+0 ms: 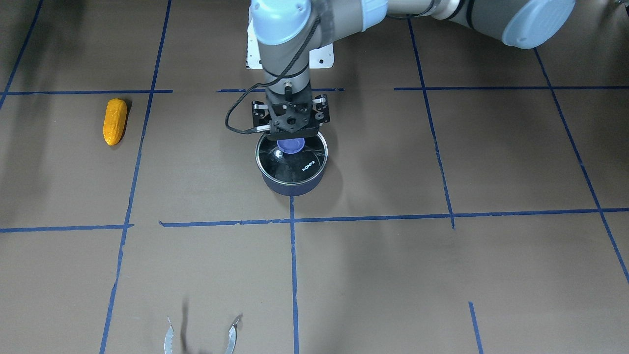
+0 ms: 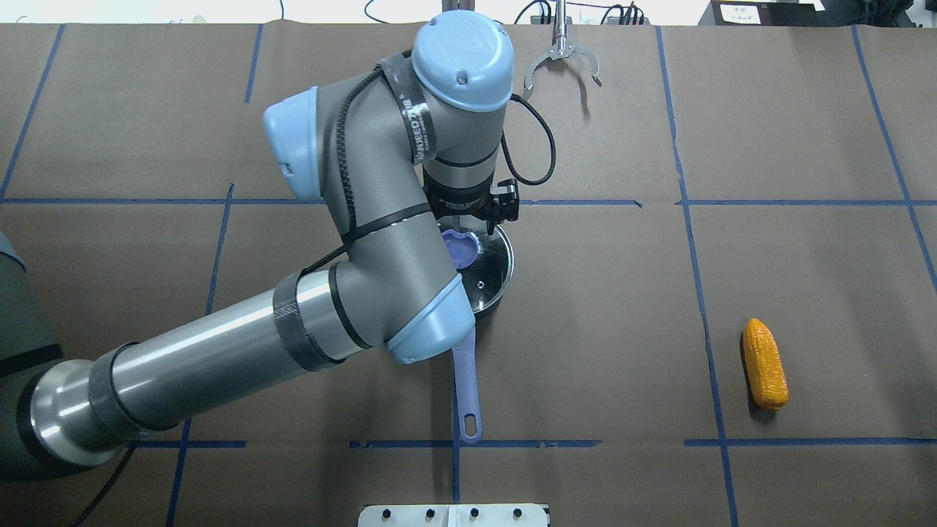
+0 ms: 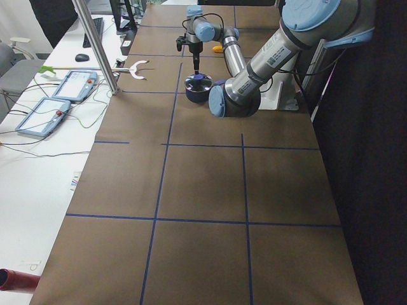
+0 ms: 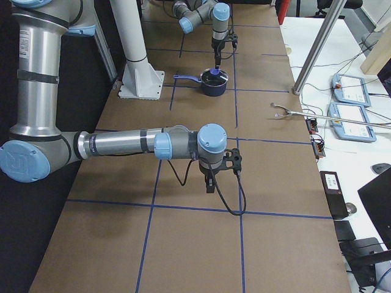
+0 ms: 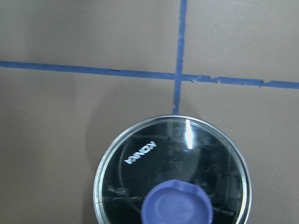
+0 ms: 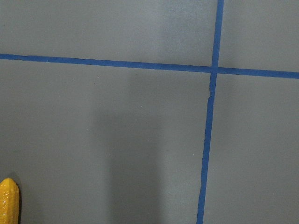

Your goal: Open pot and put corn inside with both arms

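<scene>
The dark navy pot (image 1: 292, 187) stands mid-table with its glass lid (image 1: 300, 164) on and its purple knob (image 1: 291, 146) showing. Its long handle (image 2: 466, 388) points toward the robot. My left gripper (image 1: 291, 129) hangs straight over the knob, just above it, and looks open and empty. The left wrist view shows the lid (image 5: 140, 177) and the knob (image 5: 177, 205) close below. The orange-yellow corn (image 1: 115, 121) lies alone on the table, far to the pot's right in the overhead view (image 2: 765, 364). My right gripper (image 4: 209, 180) points down over bare table; it is empty, but I cannot tell whether it is open. The corn's tip (image 6: 8, 200) shows at the corner of the right wrist view.
A metal claw tool (image 2: 560, 58) lies at the table's far edge. A white base plate (image 2: 454, 514) sits at the robot's side. Teach pendants (image 4: 351, 88) lie on the side bench behind a metal pole (image 4: 317, 43). Blue tape lines cross the brown tabletop.
</scene>
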You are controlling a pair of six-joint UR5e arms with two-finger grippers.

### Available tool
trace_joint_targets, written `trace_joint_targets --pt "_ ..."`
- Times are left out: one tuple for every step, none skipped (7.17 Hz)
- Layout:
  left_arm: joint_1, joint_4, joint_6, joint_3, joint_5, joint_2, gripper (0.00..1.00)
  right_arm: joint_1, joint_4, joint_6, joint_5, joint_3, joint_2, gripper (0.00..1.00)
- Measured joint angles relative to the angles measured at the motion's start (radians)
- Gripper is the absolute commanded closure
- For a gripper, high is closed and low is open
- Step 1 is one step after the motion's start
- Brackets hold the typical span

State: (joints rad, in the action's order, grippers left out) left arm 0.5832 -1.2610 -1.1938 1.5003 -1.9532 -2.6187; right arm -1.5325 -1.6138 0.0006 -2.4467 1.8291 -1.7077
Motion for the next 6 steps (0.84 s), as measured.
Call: trace_joint_targets --pt "-0.01 -0.009 0.006 -0.022 0.011 -0.005 0.0 0.0 0.0 -0.001 0.0 0.0 -0.001 0.0" --pt "-0.014 -0.021 0.016 -0.038 0.032 -0.005 0.0 0.0 0.001 -0.002 0.0 0.001 -0.001 0.0" --pt "-0.016 -0.047 0.02 -0.057 0.048 -0.004 0.0 0.0 0.0 -0.002 0.0 0.001 -0.002 0.0" --pt "-0.019 -0.079 0.017 -0.078 0.055 -0.001 0.0 0.0 0.0 -0.002 0.0 0.001 -0.002 0.0" --pt "-0.024 -0.1 0.015 -0.09 0.057 0.005 0.0 0.0 0.0 -0.002 0.0 0.001 -0.002 0.0" --pt "-0.026 -0.114 0.015 -0.094 0.057 0.013 0.0 0.0 0.0 -0.002 0.0 0.001 -0.002 0.0"
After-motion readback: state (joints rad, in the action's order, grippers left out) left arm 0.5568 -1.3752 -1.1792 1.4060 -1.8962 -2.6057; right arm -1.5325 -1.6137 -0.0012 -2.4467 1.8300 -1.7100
